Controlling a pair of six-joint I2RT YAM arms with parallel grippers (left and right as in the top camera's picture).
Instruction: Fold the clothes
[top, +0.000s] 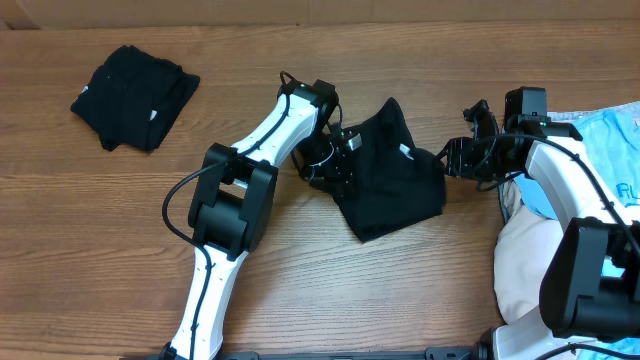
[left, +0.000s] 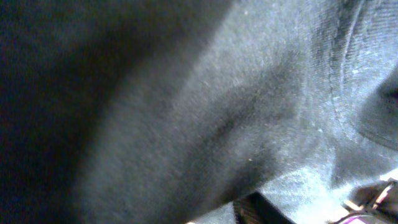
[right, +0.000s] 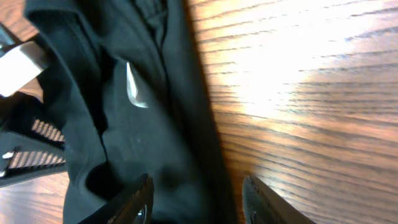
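We see a black shirt (top: 395, 185) lying crumpled near the middle of the wooden table (top: 90, 250), with its small white tag (top: 406, 152) facing up. The left gripper (top: 338, 165) sits at the shirt's left edge, against the cloth. Its wrist camera is filled with dark knit fabric and shows only one fingertip, so we cannot tell whether it is parted or clamped. The right gripper (top: 455, 160) is at the shirt's right edge. In its wrist view the two fingertips (right: 140, 205) stand apart with the shirt's edge lying between them, and we see bare wood just beside the other finger, so the jaws are not pinched on the cloth. A second black garment (top: 135, 95) lies in a compact folded bundle at the far left of the table, well apart from both arms. At the right edge we see a light blue T-shirt (top: 625, 140) and, nearer the robot, a white piece (top: 520, 270), both beside the right arm.
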